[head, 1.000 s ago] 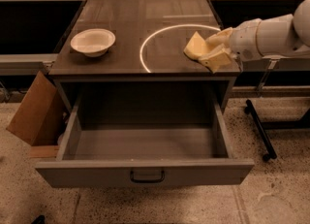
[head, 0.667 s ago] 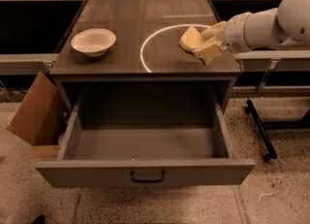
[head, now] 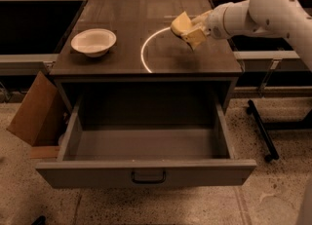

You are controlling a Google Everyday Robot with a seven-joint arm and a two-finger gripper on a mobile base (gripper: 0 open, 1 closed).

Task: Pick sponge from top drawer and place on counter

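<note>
The pale yellow sponge (head: 181,24) is in my gripper (head: 191,30), a little above the counter (head: 122,14), over the right part of the white circular arc (head: 146,48). The gripper is opening around the sponge, its arm reaching in from the right. The top drawer (head: 146,143) stands pulled wide open below, its grey inside bare, with a dark handle (head: 148,177) on its front.
A white bowl (head: 93,42) sits on the counter's left side. A cardboard box (head: 34,109) leans at the cabinet's left. A dark wheeled stand leg (head: 261,129) lies on the floor at the right. Benches run behind the counter.
The gripper has carried the sponge up and to the left, from the counter's right edge to over the arc's right part. Bowl and drawer have not moved.
</note>
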